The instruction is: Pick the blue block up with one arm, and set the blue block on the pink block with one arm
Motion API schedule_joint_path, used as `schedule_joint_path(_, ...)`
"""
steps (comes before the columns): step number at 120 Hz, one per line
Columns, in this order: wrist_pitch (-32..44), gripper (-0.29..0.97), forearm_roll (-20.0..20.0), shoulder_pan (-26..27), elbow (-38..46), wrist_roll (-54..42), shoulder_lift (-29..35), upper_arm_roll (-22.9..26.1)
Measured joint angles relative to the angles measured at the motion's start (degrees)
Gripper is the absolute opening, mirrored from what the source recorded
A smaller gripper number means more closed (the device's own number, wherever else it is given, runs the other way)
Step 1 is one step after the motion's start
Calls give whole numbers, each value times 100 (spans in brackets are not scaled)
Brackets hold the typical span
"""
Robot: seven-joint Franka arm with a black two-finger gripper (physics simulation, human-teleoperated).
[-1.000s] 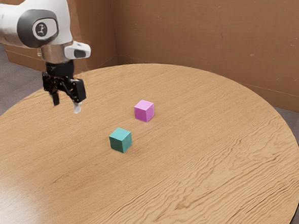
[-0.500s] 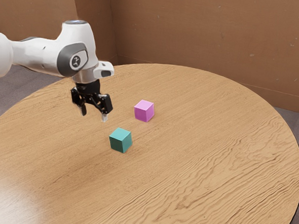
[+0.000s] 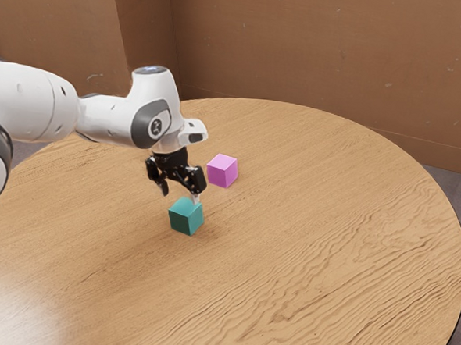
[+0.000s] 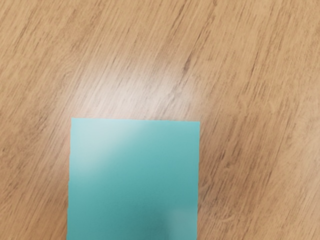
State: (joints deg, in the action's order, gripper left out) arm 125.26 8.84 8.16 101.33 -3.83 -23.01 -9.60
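Exterior view: round wooden table [image 3: 343, 250], brown walls [image 3: 339, 54] behind. The gripper [image 3: 181, 191] hovers just above the blue block [image 3: 185, 216], fingers wide, holding nothing. The pink block [image 3: 222, 170] sits near, far-right of it.

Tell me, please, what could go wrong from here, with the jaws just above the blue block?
1. The open jaws hang just above the blue block, seemingly a little toward the exterior view's left. If they descend like this, one finger might strike its top and push it along the table.
2. The pink block stands close by, so a wide or swinging lift might knock it away.
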Motion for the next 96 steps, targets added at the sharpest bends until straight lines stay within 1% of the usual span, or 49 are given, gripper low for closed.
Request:
schedule_joint_path(10, 78, 68, 60, 2, -22, -15, -131, 29)
schedule_joint_path(41, 189, 68, 219, -16, 22, -97, -263, 34)
schedule_joint_path(96, 313, 68, 261, -25, -23, -192, -589, 28)
